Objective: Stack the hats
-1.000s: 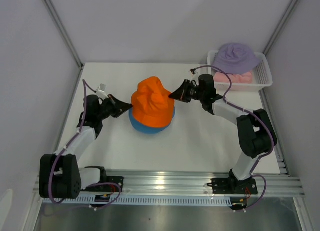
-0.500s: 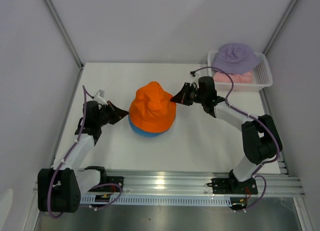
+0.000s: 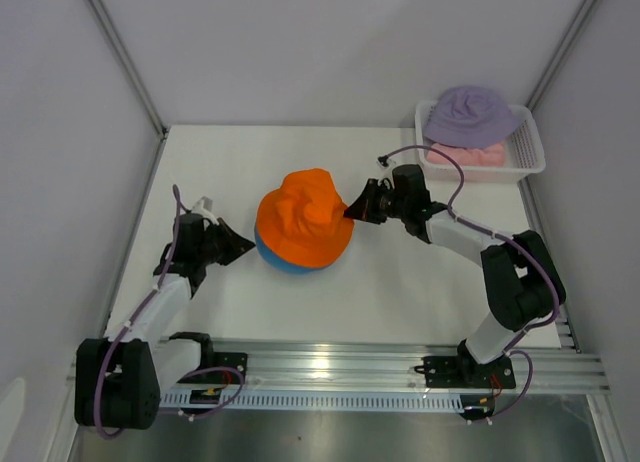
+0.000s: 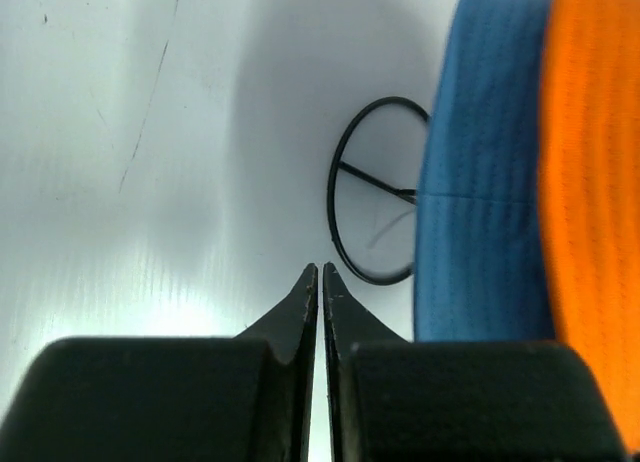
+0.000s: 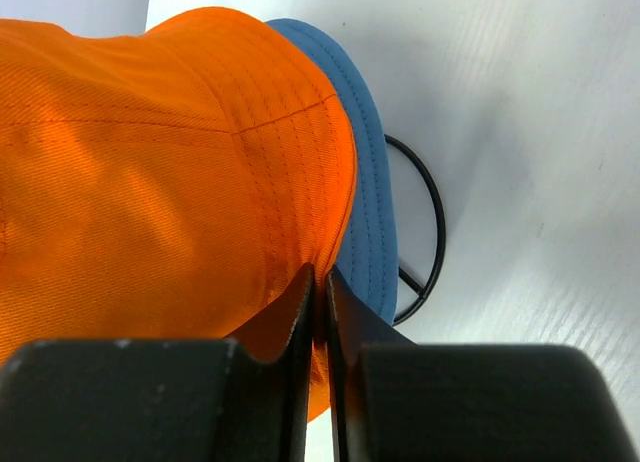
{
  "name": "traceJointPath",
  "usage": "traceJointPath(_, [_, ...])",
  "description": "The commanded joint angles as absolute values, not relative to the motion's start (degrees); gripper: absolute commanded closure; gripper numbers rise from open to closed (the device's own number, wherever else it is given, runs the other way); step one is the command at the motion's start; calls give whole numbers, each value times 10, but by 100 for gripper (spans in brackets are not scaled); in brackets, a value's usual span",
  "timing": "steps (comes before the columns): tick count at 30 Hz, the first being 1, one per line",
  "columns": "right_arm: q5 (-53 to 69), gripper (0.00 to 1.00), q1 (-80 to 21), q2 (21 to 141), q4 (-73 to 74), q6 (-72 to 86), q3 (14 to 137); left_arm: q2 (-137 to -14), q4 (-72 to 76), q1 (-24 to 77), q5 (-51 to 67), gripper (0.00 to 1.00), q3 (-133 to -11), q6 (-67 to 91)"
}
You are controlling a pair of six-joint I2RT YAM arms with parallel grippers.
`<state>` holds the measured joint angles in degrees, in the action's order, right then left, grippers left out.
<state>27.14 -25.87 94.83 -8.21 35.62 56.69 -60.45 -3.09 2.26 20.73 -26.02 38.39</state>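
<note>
The left gripper (image 3: pixel 243 245), jaws pressed together, lies near the surface's (image 3: pixel 400 292) left edge, just clear of the hats. Mid-surface, the creased orange hat (image 3: pixel 303 219) covers the blue hat (image 3: pixel 272 259), only its brim showing. The right gripper (image 3: pixel 351 212), jaws pressed together, touches the orange brim. In the far-right corner, the lavender hat (image 3: pixel 466 115) tops the pink hat (image 3: pixel 470 156). Open surface runs along the near edge.

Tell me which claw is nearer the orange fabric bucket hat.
Right. The right claw, shut, touches the brim of the orange fabric bucket hat on its right side. The left claw, also shut, sits off its left side, white table showing between.
</note>
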Motion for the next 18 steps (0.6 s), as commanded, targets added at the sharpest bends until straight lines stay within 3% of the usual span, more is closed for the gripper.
traceJointPath(1, [249,90,-263,920,-66,333,584,-551,-56,27,205,94,-287,366])
traceJointPath(4, [253,89,-264,913,-53,329,602,-493,-109,26,193,69,-328,356])
traceJointPath(5, [255,87,-265,911,-51,330,605,-471,-122,23,198,55,-348,353])
traceJointPath(6, [255,86,-265,910,-48,331,606,-463,-124,20,206,50,-352,354])
traceJointPath(8, [255,85,-266,904,-51,334,606,-455,-120,16,239,46,-364,369])
traceJointPath(18, [250,85,-268,897,-58,337,597,-503,64,18,330,48,-266,497])
